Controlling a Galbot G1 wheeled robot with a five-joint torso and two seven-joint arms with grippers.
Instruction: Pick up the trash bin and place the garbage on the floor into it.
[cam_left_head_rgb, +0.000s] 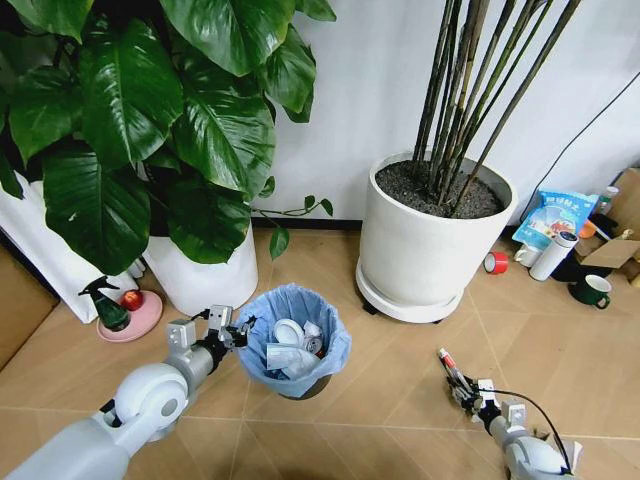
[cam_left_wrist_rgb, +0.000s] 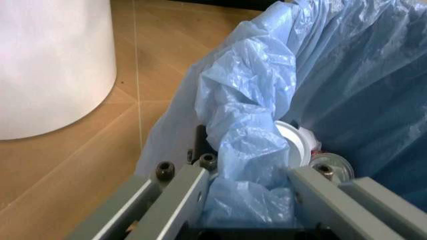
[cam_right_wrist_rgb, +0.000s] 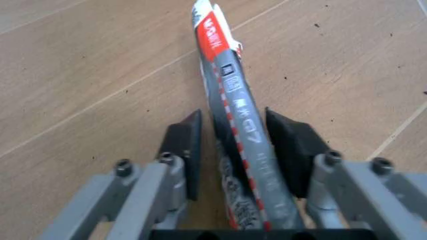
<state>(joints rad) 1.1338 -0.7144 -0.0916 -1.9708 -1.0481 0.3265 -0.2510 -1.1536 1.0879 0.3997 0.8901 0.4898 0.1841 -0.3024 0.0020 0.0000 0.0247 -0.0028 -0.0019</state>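
Now, low right in the head view, the right gripper (cam_left_head_rgb: 470, 391) straddles a grey-and-red tube (cam_right_wrist_rgb: 233, 100) on the floor (cam_left_head_rgb: 400, 380), jaws narrow but not yet pinching. Squeeze squarely before lifting. The left gripper (cam_left_head_rgb: 228, 330) clamps the trash bin (cam_left_head_rgb: 294, 340) rim, centre frame.

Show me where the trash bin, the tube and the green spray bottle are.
trash bin (cam_left_head_rgb: 268, 310): head view, blue bag at the rim.
tube (cam_right_wrist_rgb: 235, 100): right wrist view, grey middle of its body.
green spray bottle (cam_left_head_rgb: 108, 308): head view, its body.
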